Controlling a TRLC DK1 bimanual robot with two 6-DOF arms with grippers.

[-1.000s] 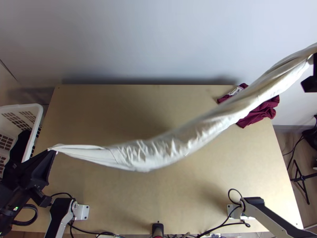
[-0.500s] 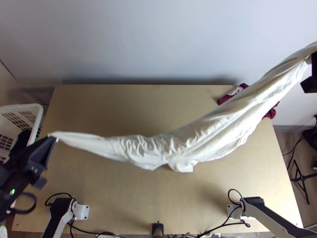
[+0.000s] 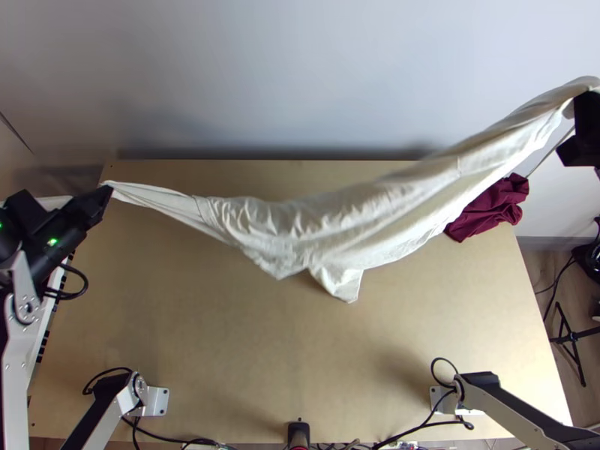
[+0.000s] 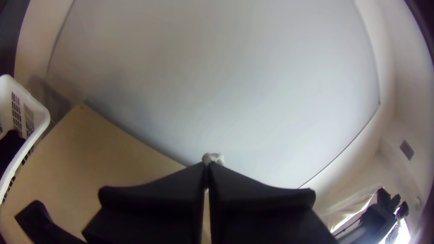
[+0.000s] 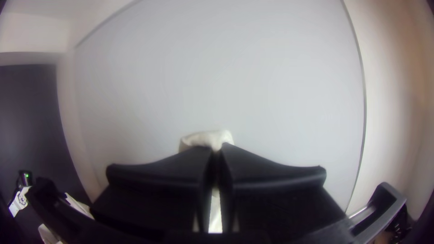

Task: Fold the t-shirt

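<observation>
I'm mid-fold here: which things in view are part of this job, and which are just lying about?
Part of the job:
- white t-shirt, slung between both grippers
- left gripper, pinching one end
- right gripper, pinching the other

Lying about:
- maroon cloth, bunched
- white basket
- dark cloth inside it

The light wooden counter (image 3: pixel 225 382) has a maroon cloth (image 3: pixel 489 208) bunched on it, near its far right corner. Along the counter's left side is a white plastic basket (image 4: pixel 43 118) with slotted walls, and something black (image 4: pixel 10 147) lies inside it. Past the counter's far edge rises a plain pale wall (image 3: pixel 300 75). To the right of the counter is a wood-look floor (image 3: pixel 541 279), where a black stand (image 3: pixel 571 337) has its legs spread, with a dark bulky object (image 3: pixel 591 259), too unclear to name, farther back.
</observation>
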